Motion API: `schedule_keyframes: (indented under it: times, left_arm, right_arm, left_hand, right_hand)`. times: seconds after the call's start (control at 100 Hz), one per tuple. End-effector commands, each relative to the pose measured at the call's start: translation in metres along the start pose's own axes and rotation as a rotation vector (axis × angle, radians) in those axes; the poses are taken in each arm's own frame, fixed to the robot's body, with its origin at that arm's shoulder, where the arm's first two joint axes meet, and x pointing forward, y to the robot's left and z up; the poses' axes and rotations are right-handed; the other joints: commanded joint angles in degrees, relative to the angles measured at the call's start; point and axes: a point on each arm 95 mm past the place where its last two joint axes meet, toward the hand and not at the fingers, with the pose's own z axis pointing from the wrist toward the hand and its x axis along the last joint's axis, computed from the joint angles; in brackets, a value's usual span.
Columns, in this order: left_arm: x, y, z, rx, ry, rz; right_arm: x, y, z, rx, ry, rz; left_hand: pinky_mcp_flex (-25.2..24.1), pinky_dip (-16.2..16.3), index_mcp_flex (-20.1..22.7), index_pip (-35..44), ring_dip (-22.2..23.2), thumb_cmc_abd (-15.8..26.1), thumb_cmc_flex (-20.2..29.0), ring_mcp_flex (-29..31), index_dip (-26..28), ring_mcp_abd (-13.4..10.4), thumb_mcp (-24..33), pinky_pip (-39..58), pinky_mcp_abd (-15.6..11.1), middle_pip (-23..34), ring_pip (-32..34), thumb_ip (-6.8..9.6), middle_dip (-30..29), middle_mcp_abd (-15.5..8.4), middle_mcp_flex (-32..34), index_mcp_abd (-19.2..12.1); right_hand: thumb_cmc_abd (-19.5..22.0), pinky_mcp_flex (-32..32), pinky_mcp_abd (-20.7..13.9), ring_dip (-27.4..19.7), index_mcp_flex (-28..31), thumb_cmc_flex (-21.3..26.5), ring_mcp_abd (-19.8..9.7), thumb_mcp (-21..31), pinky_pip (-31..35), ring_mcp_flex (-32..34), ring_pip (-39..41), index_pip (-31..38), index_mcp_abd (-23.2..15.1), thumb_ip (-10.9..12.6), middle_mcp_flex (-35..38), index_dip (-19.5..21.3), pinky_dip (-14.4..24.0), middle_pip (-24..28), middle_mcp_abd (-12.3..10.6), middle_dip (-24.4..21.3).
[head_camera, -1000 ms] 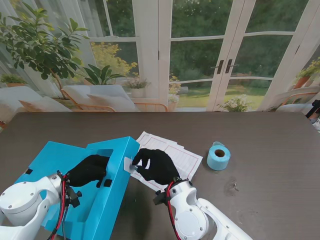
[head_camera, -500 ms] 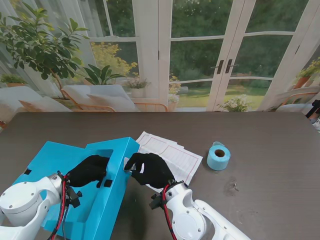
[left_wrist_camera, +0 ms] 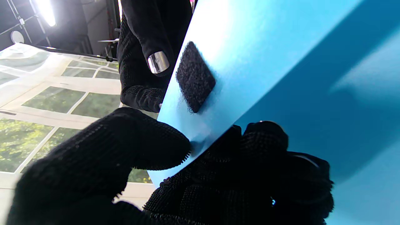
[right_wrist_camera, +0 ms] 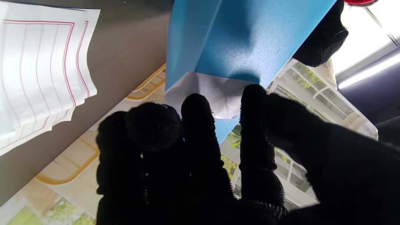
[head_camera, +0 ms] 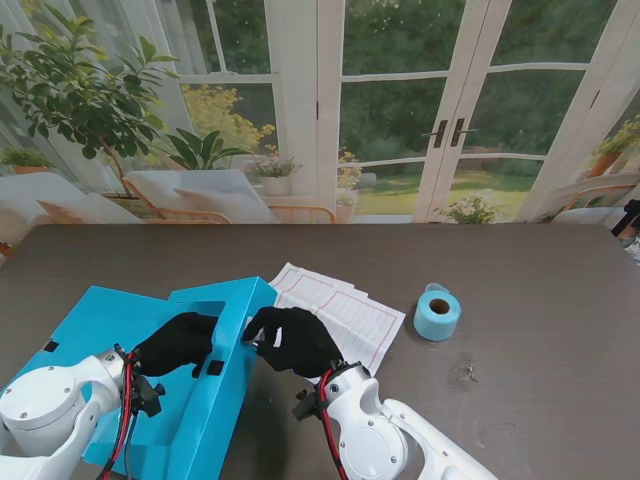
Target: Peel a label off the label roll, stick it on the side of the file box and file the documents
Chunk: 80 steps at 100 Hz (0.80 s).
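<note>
The blue file box lies open on the table at my near left. My left hand grips its side wall between thumb and fingers, beside a black velcro patch. My right hand presses a white label against the outer side of the box, fingertips on the label. The documents, white sheets with red lines, lie right of the box, partly under my right hand. The blue label roll stands farther right.
The dark table's strip along the far edge carries nothing I can make out. A small pale speck lies on the table to the right of my right arm. Windows and plants stand beyond the far edge.
My right hand has moved left with the label until it meets the box's side wall. The left hand has stayed on the box.
</note>
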Motion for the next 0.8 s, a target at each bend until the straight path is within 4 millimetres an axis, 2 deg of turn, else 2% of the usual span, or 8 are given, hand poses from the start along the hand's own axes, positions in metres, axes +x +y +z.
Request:
schedule_keyframes:
  times: [0.0,0.09,0.32,0.79]
  left_arm:
    - [0.003,0.006,0.002,-0.024,0.011,-0.003]
    - [0.002,0.005,0.001,-0.015,0.007,-0.004]
    - [-0.005,-0.002,-0.003,0.031,-0.02,0.001]
    - [-0.027,-0.04,0.004,0.21,-0.124,-0.004]
  right_arm:
    - [0.002,-0.006,0.001,0.02,0.001,0.005]
    - [0.001,-0.005,0.002,0.017,0.0,-0.005]
    - [-0.009,0.003,0.006,-0.014,-0.028,-0.021]
    - [-0.027,0.033,0.0,-0.031,-0.086,-0.061]
  left_hand:
    - [-1.44,0.45,0.42,5.15,0.06,1.42,2.54,0.57,1.38,0.42,4.23,1.82,-0.63,2.17,3.79,2.15,1.34,-5.66,1.69,1.49]
    - [-1.45,0.47,0.42,5.15,0.04,1.44,2.57,0.57,1.38,0.42,4.24,1.81,-0.64,2.17,3.8,2.16,1.34,-5.66,1.69,1.5]
    - [-1.66,0.58,0.3,5.15,0.03,1.45,2.53,0.51,1.35,0.46,4.18,1.86,-0.78,2.17,3.82,2.14,1.34,-5.66,1.69,1.43]
    - [-2.0,0.76,0.11,5.35,0.11,1.39,2.77,0.04,1.1,0.65,4.0,1.69,-0.95,2.2,3.81,1.77,1.44,-5.65,1.54,1.32]
  right_hand:
    - [0.99,-3.9,-1.49,0.92,-2.89,0.44,1.54,1.68,2.41,1.42,1.08,-6.34,-1.59,1.81,-0.56,-1.35,0.84,-0.47,-0.77,0.31]
    - [1.27,-3.8,-1.55,0.9,-3.23,-0.75,1.61,1.41,2.43,1.44,1.06,-7.26,-1.61,2.74,-0.77,-0.9,0.9,-0.59,-0.87,0.0]
    - [1.56,-3.75,-1.23,0.65,-3.32,-2.04,2.03,0.73,2.36,1.27,0.42,-7.82,-0.77,3.1,-1.15,-0.26,0.93,-1.74,-0.52,-1.48]
    - [2.78,-3.75,-0.97,0.19,-3.85,-3.26,2.45,-0.13,2.21,1.24,-0.65,-8.39,1.47,3.97,-0.81,0.75,0.9,-2.29,-0.2,-3.67]
